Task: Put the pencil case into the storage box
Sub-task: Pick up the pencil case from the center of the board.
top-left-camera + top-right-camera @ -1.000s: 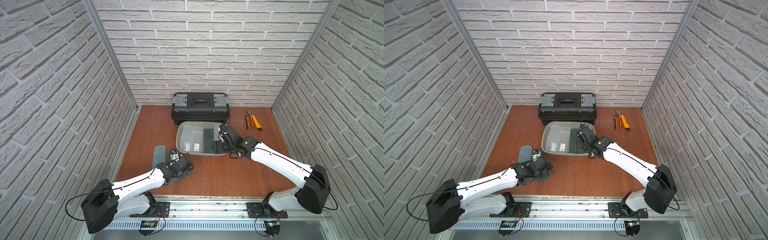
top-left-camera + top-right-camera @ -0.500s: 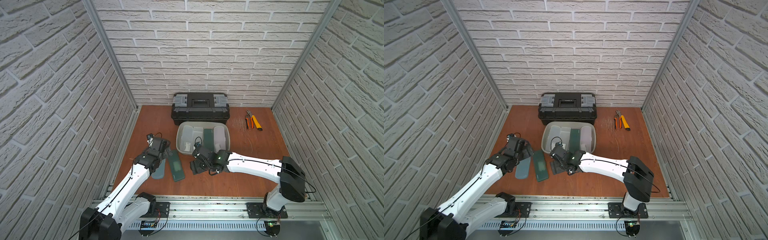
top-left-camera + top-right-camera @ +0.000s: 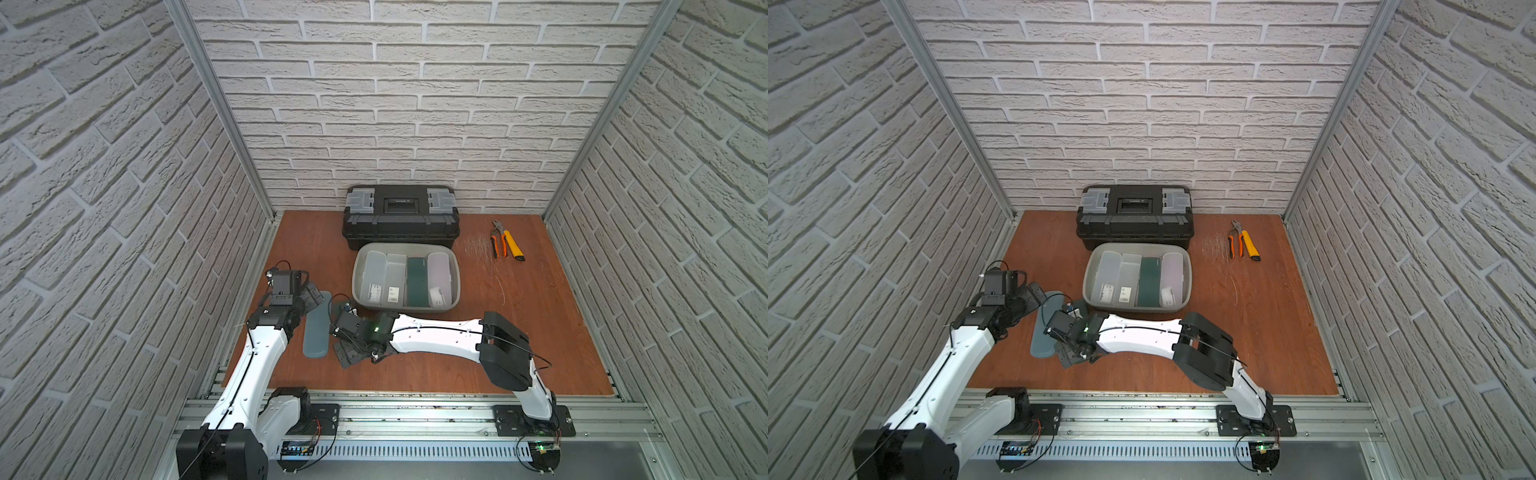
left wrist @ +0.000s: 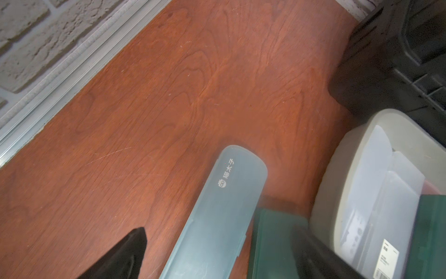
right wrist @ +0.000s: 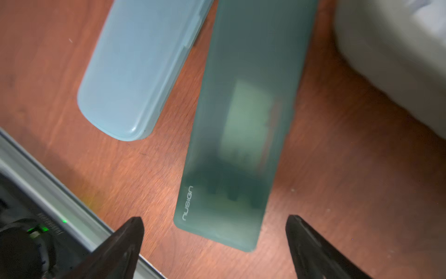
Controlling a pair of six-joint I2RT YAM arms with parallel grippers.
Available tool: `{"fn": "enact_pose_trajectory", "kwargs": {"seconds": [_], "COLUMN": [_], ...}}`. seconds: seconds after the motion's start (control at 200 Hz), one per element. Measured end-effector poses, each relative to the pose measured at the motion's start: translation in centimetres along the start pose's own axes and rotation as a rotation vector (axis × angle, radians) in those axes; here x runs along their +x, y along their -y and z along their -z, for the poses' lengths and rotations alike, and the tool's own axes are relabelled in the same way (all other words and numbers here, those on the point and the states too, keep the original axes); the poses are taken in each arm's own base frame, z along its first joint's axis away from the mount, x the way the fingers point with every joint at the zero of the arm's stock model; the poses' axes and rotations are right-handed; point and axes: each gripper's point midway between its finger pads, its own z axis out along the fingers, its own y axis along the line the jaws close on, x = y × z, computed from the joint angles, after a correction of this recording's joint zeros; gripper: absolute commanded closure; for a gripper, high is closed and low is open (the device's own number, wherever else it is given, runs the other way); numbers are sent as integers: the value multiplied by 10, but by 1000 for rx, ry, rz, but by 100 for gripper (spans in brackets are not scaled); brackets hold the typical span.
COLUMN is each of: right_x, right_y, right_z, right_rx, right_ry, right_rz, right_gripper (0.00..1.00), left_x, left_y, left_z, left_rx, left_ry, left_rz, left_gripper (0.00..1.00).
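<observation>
The wooden worktop point(image 3: 519, 332) carries a black toolbox point(image 3: 401, 216), well beyond both grippers. The storage box point(image 3: 357, 286) sits just beyond the right gripper point(image 5: 214, 217), with 4 cases point(image 3: 417, 280) side by side inside. The green pencil case point(image 5: 241, 135) lies flat on the worktop outside the box, its near end below and between the right gripper's spread fingers point(image 5: 125, 241), clear of both. The blue pencil case point(image 3: 318, 332) lies beside it, also outside the box, running beneath the left gripper point(image 3: 313, 295), which is spread wide and holds nothing.

"nusign" on green case point(image 5: 241, 120); "猫太子" on blue case point(image 4: 217, 217).
</observation>
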Motion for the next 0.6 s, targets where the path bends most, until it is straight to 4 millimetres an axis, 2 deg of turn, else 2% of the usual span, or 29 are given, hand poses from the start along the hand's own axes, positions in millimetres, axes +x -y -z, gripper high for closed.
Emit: {"fn": "enact_pose_trajectory", "kwargs": {"seconds": [0.165,0.34,0.465,0.6], "right_x": [8,18,19,22], "right_y": [3,11,11,14], "right_z": [-22,-30,-31,-34], "right_rx": [51,86,84,93], "right_ry": [-59,-97,-95,-95], "right_rz": [19,24,22,26], "right_gripper": [5,9,15,26], "left_x": [1,-1,-3,-8], "left_y": [1,4,6,9], "left_z": [0,5,11,22], "left_rx": [16,38,59,90], "left_ry": [-11,1,16,48], "left_rz": [7,10,15,21], "left_gripper": [2,1,1,1]}}
